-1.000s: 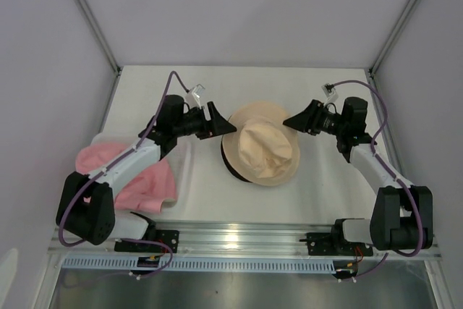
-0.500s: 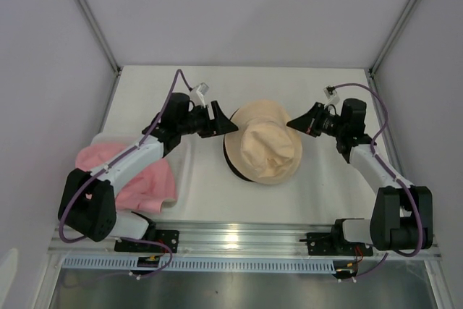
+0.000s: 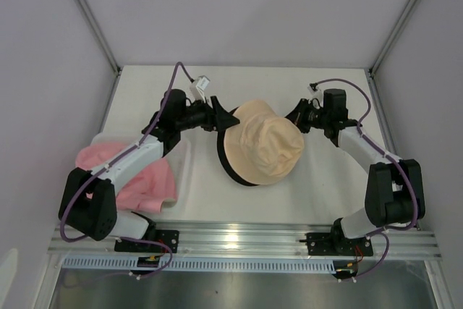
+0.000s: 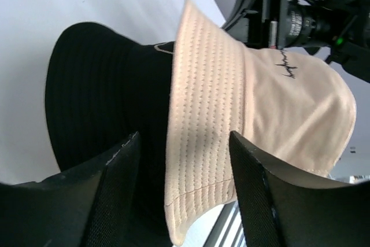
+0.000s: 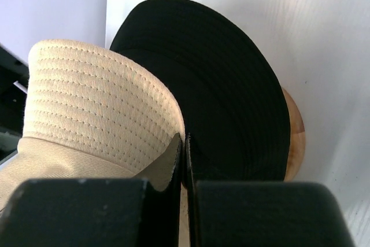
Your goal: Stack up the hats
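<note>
A beige hat (image 3: pixel 264 150) sits over a black hat (image 3: pixel 230 171) near the table's middle, with the black brim showing at its lower left. My left gripper (image 3: pixel 230 119) is at the beige hat's left brim. In the left wrist view its jaws (image 4: pixel 185 137) stand open with the beige brim (image 4: pixel 202 143) between them and the black hat (image 4: pixel 98 85) on the left. My right gripper (image 3: pixel 293 115) is at the right brim. The right wrist view shows it (image 5: pixel 185 138) shut on the edge of the beige brim (image 5: pixel 87 96), beside the black brim (image 5: pixel 231 85).
A wooden stand (image 5: pixel 293 137) peeks out from under the black hat. Pink hats (image 3: pixel 137 175) lie in a white basket (image 3: pixel 182 161) at the left, under my left forearm. Grey walls close in both sides and the back.
My right gripper closed on the beige brim and moved left. My left gripper stayed at the left brim and its jaws narrowed. The beige hat tilted, baring more of the black hat.
</note>
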`<state>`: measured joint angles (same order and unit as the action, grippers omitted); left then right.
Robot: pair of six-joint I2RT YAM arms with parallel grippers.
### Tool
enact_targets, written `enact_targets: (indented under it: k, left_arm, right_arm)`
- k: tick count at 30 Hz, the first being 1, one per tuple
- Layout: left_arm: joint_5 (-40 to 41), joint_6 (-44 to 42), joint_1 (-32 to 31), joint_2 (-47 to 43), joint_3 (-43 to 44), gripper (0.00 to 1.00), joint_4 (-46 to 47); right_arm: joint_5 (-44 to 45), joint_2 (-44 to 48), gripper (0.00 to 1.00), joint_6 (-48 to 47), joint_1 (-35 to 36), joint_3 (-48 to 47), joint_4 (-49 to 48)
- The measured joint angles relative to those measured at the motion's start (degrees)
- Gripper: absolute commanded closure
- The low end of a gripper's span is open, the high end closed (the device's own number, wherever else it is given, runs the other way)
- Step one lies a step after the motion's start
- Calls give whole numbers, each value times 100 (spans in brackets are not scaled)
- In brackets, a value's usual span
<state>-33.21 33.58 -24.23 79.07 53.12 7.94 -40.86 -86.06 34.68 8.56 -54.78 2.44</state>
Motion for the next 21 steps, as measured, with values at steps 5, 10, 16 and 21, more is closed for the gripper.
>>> enact_targets:
  k: [5, 10, 16, 21]
  left_arm:
    - [-352, 160, 0, 74, -70, 46, 485]
    - [-501, 323, 0, 295, -70, 65, 667]
    - [-229, 612, 2, 437, -61, 99, 444]
    - [538, 796, -22, 103, -219, 99, -94]
  right_arm:
    - [76, -7, 100, 2, 15, -17, 111]
    - [101, -7, 100, 2, 22, -24, 181]
    - [203, -7, 100, -28, 24, -186, 455]
    - [315, 15, 100, -46, 28, -369, 636]
